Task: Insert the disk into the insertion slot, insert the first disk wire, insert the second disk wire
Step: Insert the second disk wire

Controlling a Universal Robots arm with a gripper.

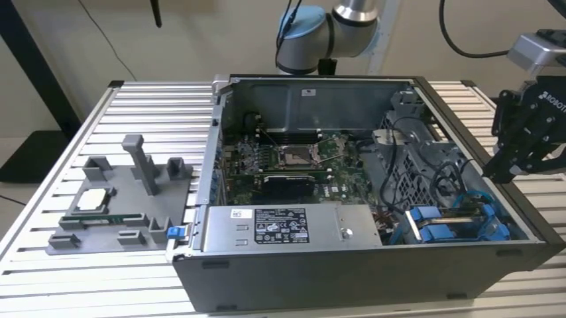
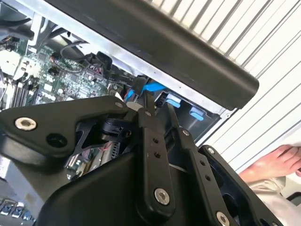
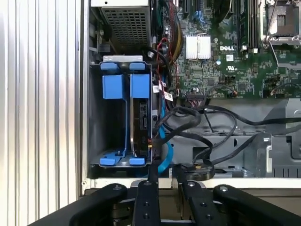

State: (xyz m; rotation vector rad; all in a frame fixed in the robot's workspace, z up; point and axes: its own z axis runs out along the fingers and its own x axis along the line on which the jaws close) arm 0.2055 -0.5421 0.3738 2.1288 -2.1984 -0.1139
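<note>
Pincer [image 3: 165, 170] hovering; jaws narrowly parted

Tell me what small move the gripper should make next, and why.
Probably lower the gripper toward the blue cable beside the drive cage: the disk already sits inside it, while the gripper hangs over the case wall.

Print around the open computer case
A black rectangular sticker [image 1: 280, 225] with dense white print lay on the grey metal power-supply box [image 1: 354, 228], its lines too fine to make out. A small white label [image 1: 308, 92] sat on the case's rear wall [image 1: 345, 109]. White lettering [image 3: 229, 48] marked the green motherboard [image 3: 221, 77], and white letters [image 1: 555, 99] ran along the black gripper [image 1: 502, 173].
</note>
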